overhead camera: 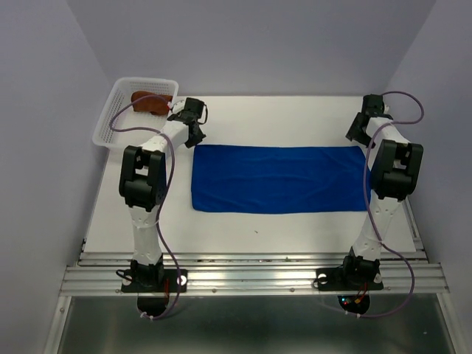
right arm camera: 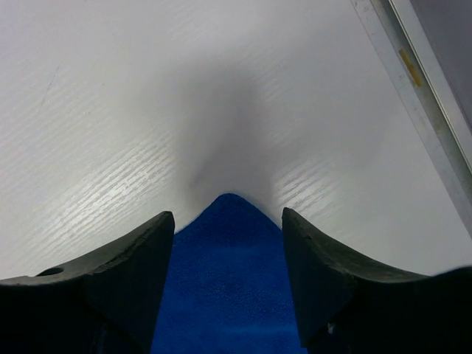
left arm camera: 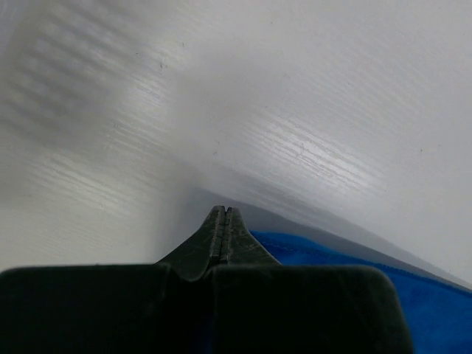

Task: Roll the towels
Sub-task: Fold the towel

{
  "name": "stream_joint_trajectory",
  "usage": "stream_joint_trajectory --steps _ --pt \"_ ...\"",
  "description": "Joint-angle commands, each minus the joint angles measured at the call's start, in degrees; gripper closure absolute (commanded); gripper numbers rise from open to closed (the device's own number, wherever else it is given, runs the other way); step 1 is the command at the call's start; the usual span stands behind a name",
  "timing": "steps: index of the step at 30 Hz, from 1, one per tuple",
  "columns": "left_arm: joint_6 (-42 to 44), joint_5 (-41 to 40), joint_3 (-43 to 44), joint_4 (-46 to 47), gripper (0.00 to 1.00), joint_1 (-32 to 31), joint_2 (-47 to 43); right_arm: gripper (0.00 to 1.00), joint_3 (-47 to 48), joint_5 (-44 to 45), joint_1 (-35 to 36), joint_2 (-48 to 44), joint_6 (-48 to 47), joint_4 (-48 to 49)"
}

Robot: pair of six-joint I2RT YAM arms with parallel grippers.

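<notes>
On table (overhead camera: 295, 118), towel (overhead camera: 280, 178) long axis left-right; left claw (left arm camera: 223, 220) closed on towel corner, right claw (right arm camera: 227, 215) spread.

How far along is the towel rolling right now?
Done: a reddish towel sits in the basket, apparently rolled. In hand: the blue towel lies flat, with the left gripper shut on its far left corner and the right gripper open around its far right corner. Left: gripping and rolling the blue towel; no roll has started.
</notes>
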Motion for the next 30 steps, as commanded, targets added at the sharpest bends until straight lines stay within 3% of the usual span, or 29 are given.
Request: stream_joint_trajectory --steps 1,12,15,22,23,30 --pt "1.1 -0.2 -1.3 1.7 1.0 -0.3 -5.4 0.35 2.2 1.0 -0.4 1.2 0.2 0.1" --pt "1.2 0.3 -3.0 1.8 1.0 -0.5 -7.2 0.46 1.9 -1.2 -0.4 4.3 1.2 0.1" --pt "1.2 0.5 -3.6 2.1 1.0 -0.5 -7.7 0.54 1.8 -1.4 -0.4 4.9 1.1 0.2" --pt "0.7 0.6 -3.8 2.1 1.0 -0.5 -7.8 0.82 2.3 -0.8 -0.4 4.5 0.3 0.1" --pt "0.6 0.6 -3.8 2.1 1.0 -0.5 -8.1 0.9 2.1 -0.8 -0.4 4.1 0.2 0.3" --pt "0.7 -0.5 -3.1 3.3 1.0 -0.5 -9.4 0.93 3.0 4.5 -0.4 0.9 -1.3 1.0"
